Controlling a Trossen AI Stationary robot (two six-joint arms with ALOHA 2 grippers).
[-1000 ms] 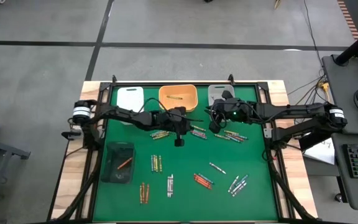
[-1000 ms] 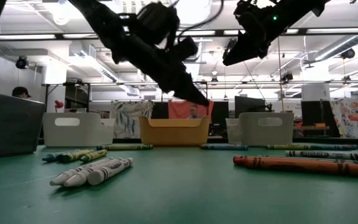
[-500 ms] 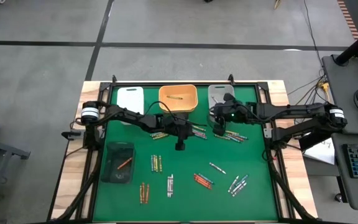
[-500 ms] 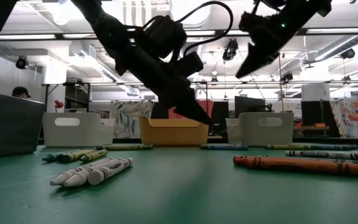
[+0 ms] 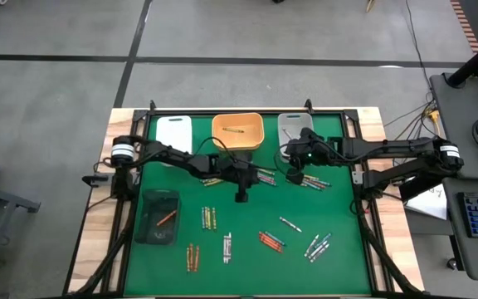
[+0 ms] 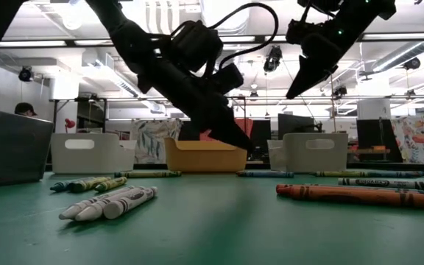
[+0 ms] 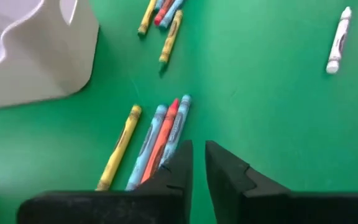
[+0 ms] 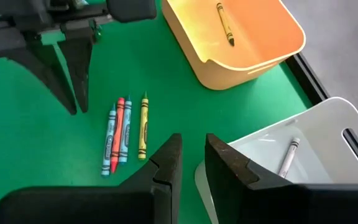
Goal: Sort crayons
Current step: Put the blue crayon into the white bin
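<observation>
Below the slightly parted, empty left gripper (image 7: 197, 163), four crayons (image 7: 156, 138) lie parallel, only the red-orange one's tip pointing away from it.

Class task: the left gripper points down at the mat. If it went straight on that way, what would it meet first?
Probably the small row of crayons just ahead of the left gripper, likely the red-orange one or its blue neighbour; otherwise the bare green mat beside them. Depth is hard to judge.
</observation>
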